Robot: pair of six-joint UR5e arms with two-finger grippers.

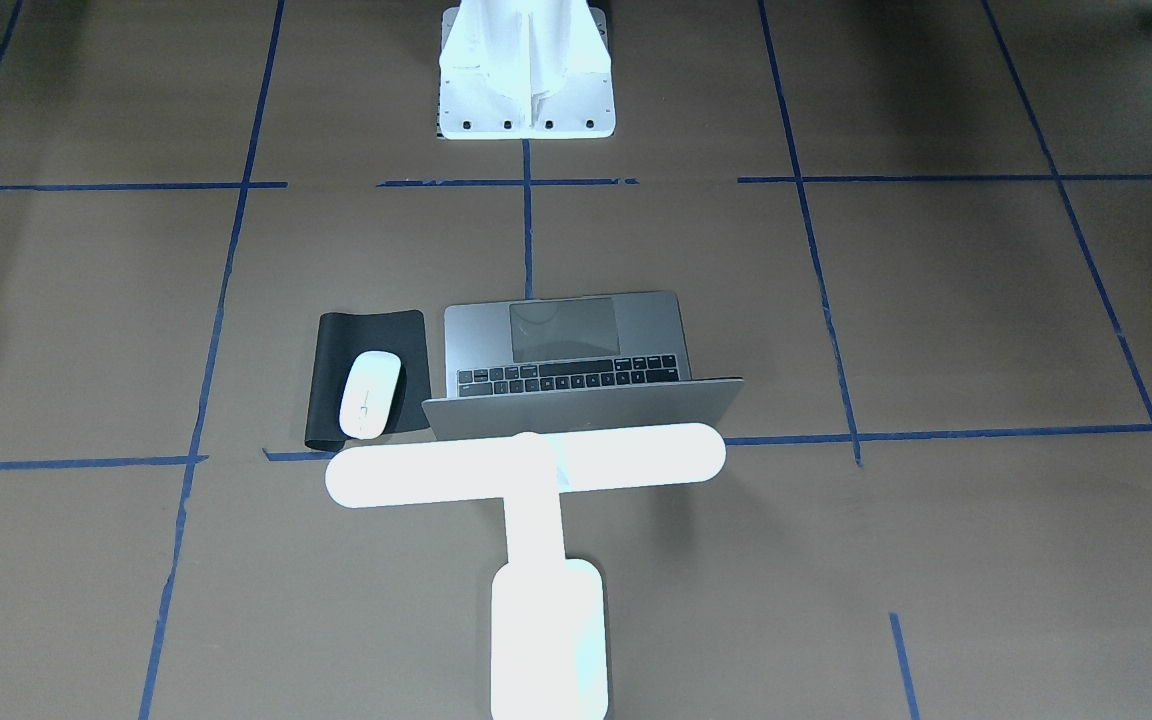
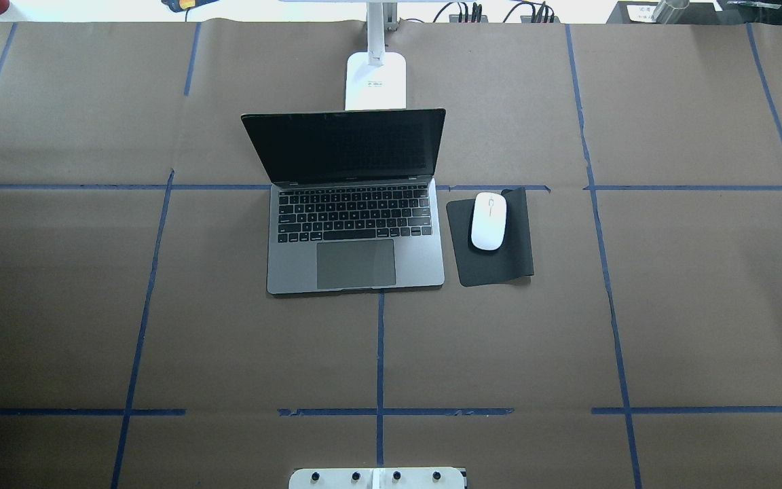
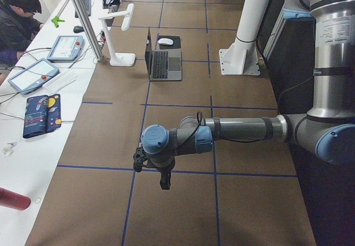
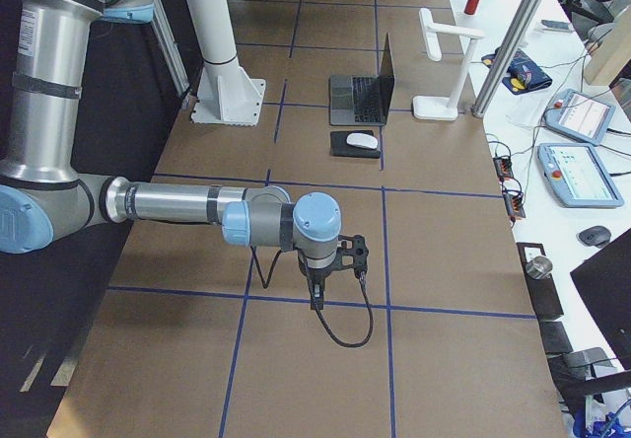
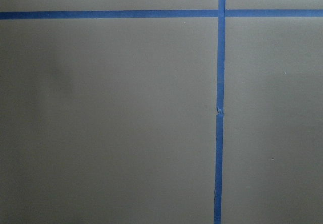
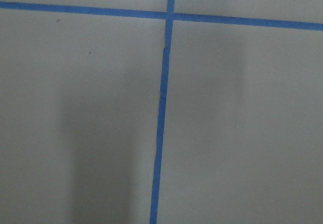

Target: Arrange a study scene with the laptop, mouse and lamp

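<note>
Left gripper (image 3: 164, 180): hangs well above the bare table (image 2: 703, 305) at its left end, well apart from every task item. Only the side view shows it, so I cannot tell whether its fingers are apart or together. Its wrist camera sees only brown paper and blue tape (image 5: 219, 113).
Laptop (image 2: 356, 231): stands open at the table's middle, with a dark screen, the keyboard toward the robot and the lid leaning back to the far side.
Lamp (image 2: 375, 80): lit, with its base on the far side just behind the laptop's lid and its long bar reaching toward the lid from above.
Mouse mat (image 2: 499, 261): black, with its right edge curled up, just right of the laptop and slightly skewed.
Mouse (image 2: 488, 221): lies on the mat's far half, pointing near-to-far, beside the laptop's right edge but not touching it.
Right gripper (image 4: 316, 298): well above the brown paper at the right end, with a cable (image 4: 345, 334) looping below it. It shows in the side view only, so I cannot tell whether it is apart or closed.
Step in hand: the arrangement looks complete, and both arms appear parked clear of it.
Doing it well: any touch-up should come in from the near side. Avoid the lamp's bar, which looks top-heavy, and the laptop's lid. To square the mat, slide it by its near edge so the mouse rides along.
</note>
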